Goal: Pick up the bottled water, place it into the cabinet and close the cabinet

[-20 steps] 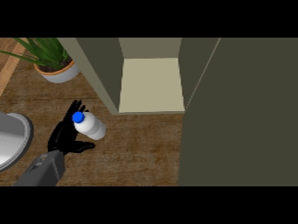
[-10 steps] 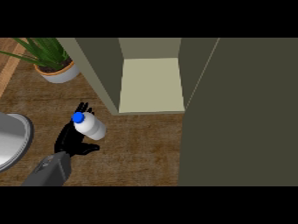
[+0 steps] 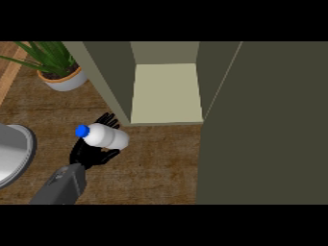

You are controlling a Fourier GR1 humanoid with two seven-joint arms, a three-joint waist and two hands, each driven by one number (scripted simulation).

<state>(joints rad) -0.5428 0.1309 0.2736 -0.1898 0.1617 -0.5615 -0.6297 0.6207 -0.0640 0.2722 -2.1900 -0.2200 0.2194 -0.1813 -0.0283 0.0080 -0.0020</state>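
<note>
The bottle [image 3: 106,136] is a short white cylinder with a round blue cap [image 3: 82,130]. It is tilted, with the cap toward the left of the view. It sits in the left hand [image 3: 93,153], above the wooden counter [image 3: 152,163] and just left of the open cabinet [image 3: 166,91].

The left hand is black and joins a grey forearm [image 3: 58,185] that enters from the lower edge. The fingers [image 3: 108,118] curl up behind the bottle, and the thumb presses the body from the lower right. The bottle covers most of the palm.

The counter has a brown wood-grain surface with a dull finish. A lighter wooden strip runs along its upper left corner.

The cabinet has flat olive-grey walls and a pale cream shelf [image 3: 165,93] of rectangular shape. Nothing rests on the shelf. The cabinet door [image 3: 273,125] stands open as a large, plain dark panel filling the right side of the view.

A potted plant [image 3: 58,67] stands at the upper left. Its round pot is pale grey with a brown rim and holds long green pointed leaves. A rounded grey metal basin [image 3: 3,156] shows at the left edge; its contents cannot be determined.
</note>
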